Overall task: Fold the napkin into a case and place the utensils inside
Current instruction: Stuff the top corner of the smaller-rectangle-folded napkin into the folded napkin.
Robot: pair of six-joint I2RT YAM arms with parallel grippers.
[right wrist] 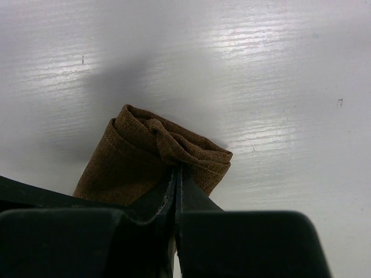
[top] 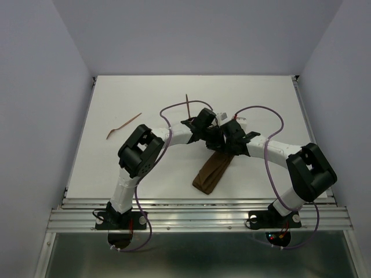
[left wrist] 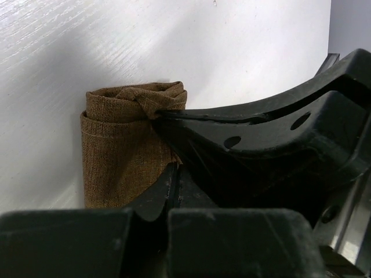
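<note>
At the middle of the white table (top: 116, 174), the left gripper (left wrist: 175, 176) and the right gripper (right wrist: 177, 174) are both clamping the far end of the folded dark brown cloth napkin (top: 213, 172); uneven pulling could be unrolling its folds.

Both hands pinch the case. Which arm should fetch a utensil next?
Left, probably: the curved utensil and the straight utensil both lie on its side; the right hand, shut on the case, can hold it.
</note>
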